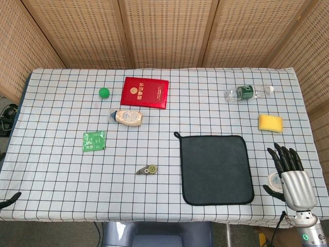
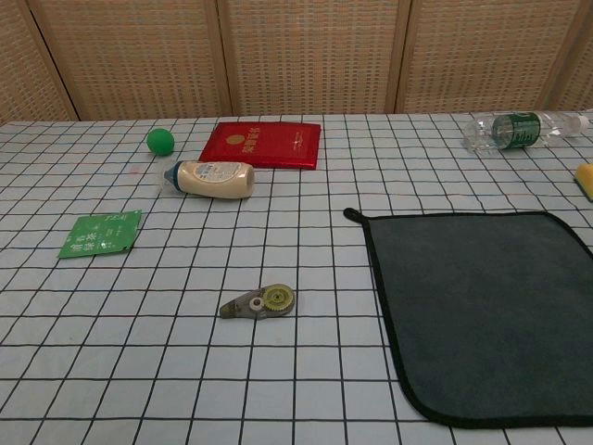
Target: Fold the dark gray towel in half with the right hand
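The dark gray towel (image 1: 216, 169) lies flat and unfolded on the checked tablecloth, right of centre, with a small loop at its far left corner. In the chest view the towel (image 2: 486, 311) fills the lower right. My right hand (image 1: 289, 175) hovers at the table's near right edge, just right of the towel and apart from it, fingers straight and spread, holding nothing. Only a dark fingertip of my left hand (image 1: 10, 198) shows at the near left edge. Neither hand appears in the chest view.
A yellow sponge (image 1: 270, 123) and a lying water bottle (image 1: 247, 92) sit beyond the towel. A red booklet (image 1: 145, 92), green ball (image 1: 104, 92), cream bottle (image 1: 128, 117), green packet (image 1: 94, 141) and correction tape (image 1: 148, 170) lie to the left. A white disc (image 1: 272, 181) lies under my right hand.
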